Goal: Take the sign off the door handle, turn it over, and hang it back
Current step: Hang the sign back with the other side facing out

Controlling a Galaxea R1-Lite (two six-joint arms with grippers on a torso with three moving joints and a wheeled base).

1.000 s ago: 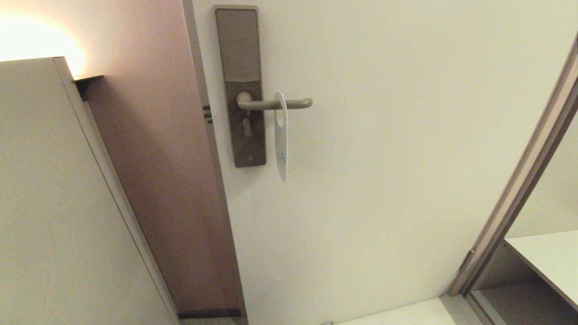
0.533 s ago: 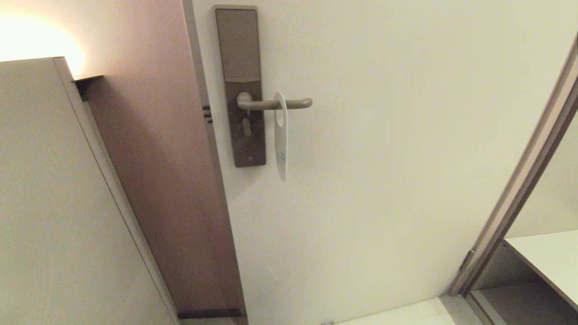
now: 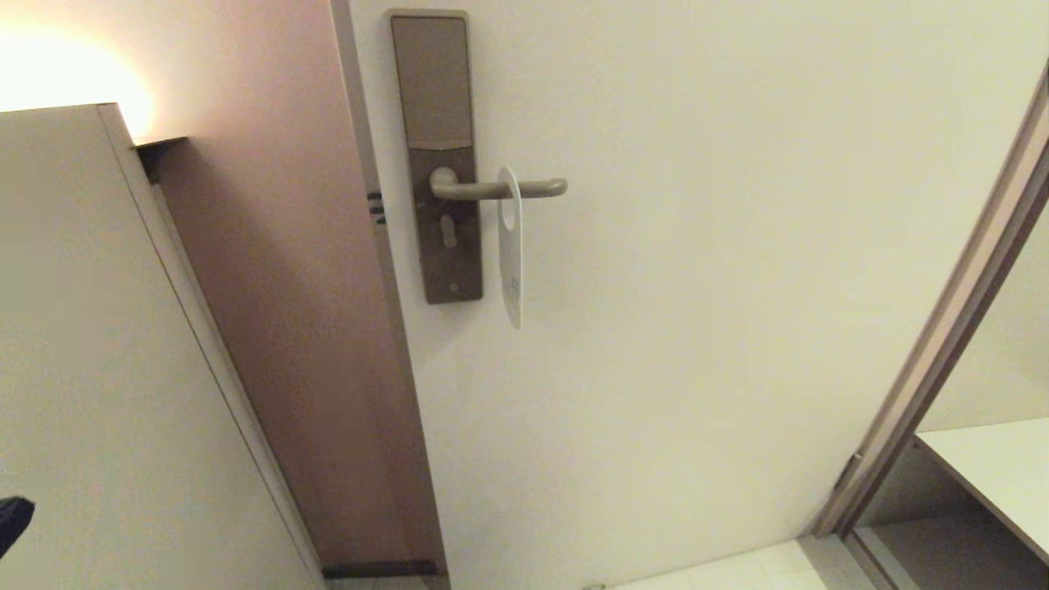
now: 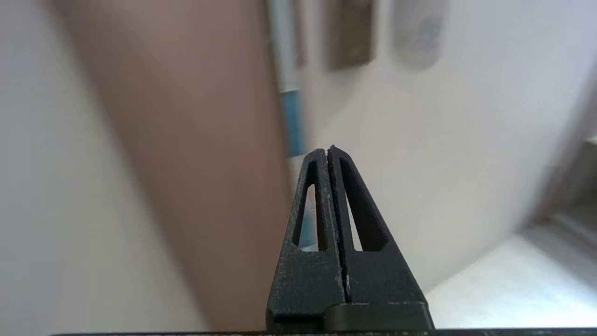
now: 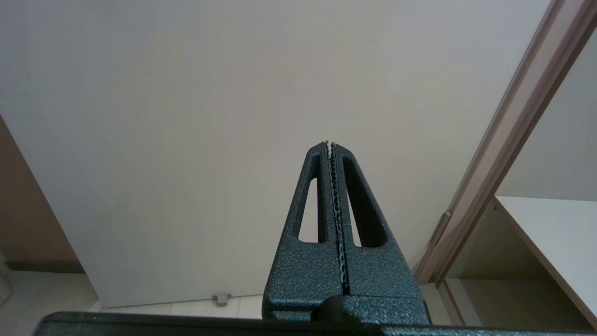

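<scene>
Head view: the sign [image 3: 510,258] hangs edge-on from the door handle [image 3: 500,189], white face showing; a dark sliver of the left arm [image 3: 15,518] shows low at the frame edge. Left wrist view: left gripper [image 4: 328,150] clenched, empty. Right wrist view: right gripper [image 5: 329,143] clenched, empty, low before the door [image 5: 210,116]. Risk: arriving with jaws closed would knock the thin sign swinging.

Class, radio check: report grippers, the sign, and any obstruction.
Left gripper shut, empty, low at the left edge. Right gripper shut, empty, facing the door. Sign hanging on door handle, untouched. Nothing blocking it.
</scene>
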